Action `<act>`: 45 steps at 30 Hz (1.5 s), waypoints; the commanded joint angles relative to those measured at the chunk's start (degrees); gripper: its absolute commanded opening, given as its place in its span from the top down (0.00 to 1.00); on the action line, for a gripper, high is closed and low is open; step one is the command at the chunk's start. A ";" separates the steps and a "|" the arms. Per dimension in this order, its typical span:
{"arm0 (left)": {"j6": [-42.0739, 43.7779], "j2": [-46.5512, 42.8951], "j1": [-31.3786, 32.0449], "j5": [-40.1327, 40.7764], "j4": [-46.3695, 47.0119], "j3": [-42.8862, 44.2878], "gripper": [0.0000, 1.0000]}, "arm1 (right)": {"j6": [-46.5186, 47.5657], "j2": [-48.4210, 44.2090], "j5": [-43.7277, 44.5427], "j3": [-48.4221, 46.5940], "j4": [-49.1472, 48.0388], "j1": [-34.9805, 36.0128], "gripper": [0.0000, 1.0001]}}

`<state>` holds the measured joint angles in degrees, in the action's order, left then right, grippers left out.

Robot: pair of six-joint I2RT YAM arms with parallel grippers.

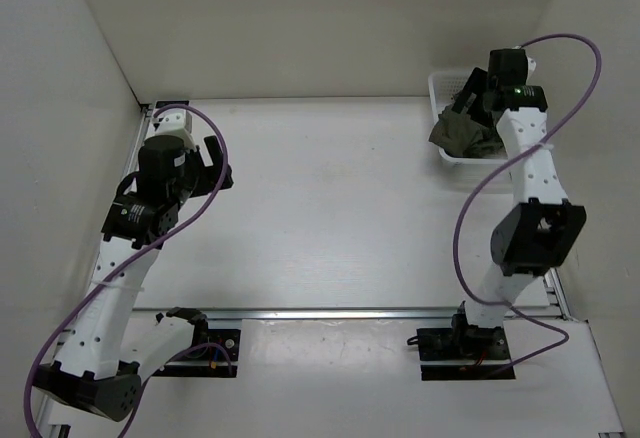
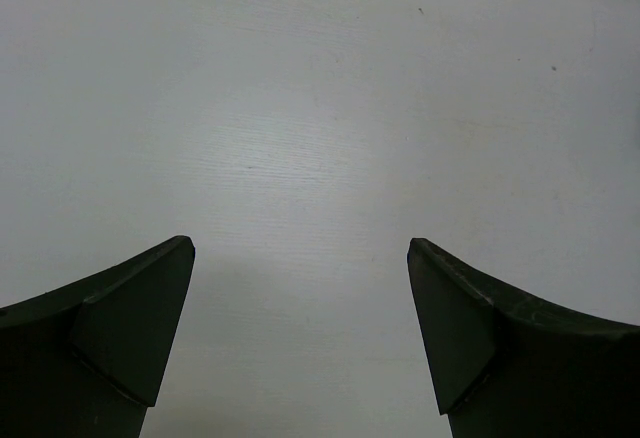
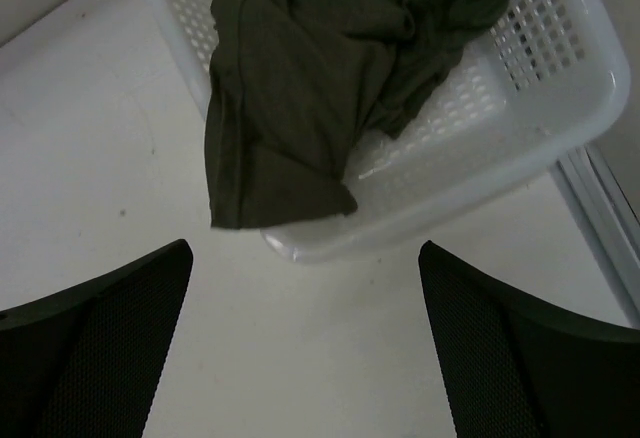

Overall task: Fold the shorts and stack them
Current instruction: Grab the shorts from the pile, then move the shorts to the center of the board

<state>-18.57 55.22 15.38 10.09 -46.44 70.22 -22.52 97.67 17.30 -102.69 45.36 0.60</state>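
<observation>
Right wrist view: shorts (image 3: 290, 98), soft and light, drape over the basket (image 3: 450, 203) rim; hanging hem judged best hold. Right gripper (image 3: 305, 258) and left gripper (image 2: 300, 248) gape wide, empty.

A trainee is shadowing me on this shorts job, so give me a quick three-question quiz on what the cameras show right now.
1. Where are the shorts? A) in the white basket, part draped over its rim; B) folded in a neat stack; C) spread out flat.
2. True or false: the right gripper is shut on the shorts.
3. Fill in: the left gripper is ___.
Key: 1 A; 2 false; 3 open.
</observation>
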 commanded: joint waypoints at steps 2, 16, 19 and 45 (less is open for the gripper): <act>-1.03 1.29 0.00 -0.16 -0.15 -0.08 0.00 | -0.33 14.26 -5.25 -10.75 1.83 -4.02 0.00; -1.56 6.74 0.00 2.04 -0.67 0.71 0.00 | -0.15 40.15 -13.95 -36.18 -0.89 -8.95 0.64; -1.56 6.74 0.00 2.57 -0.67 2.02 0.00 | -0.77 37.43 -15.45 -35.03 -2.12 -8.95 1.00; -4.54 7.98 -5.35 3.36 -17.29 27.61 0.00 | 3.02 -6.11 -16.95 -10.70 -3.35 29.55 0.89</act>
<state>-22.41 64.99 11.55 11.90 -60.27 96.05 -17.80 84.23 -3.18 -121.25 39.94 30.37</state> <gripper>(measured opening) 0.993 0.091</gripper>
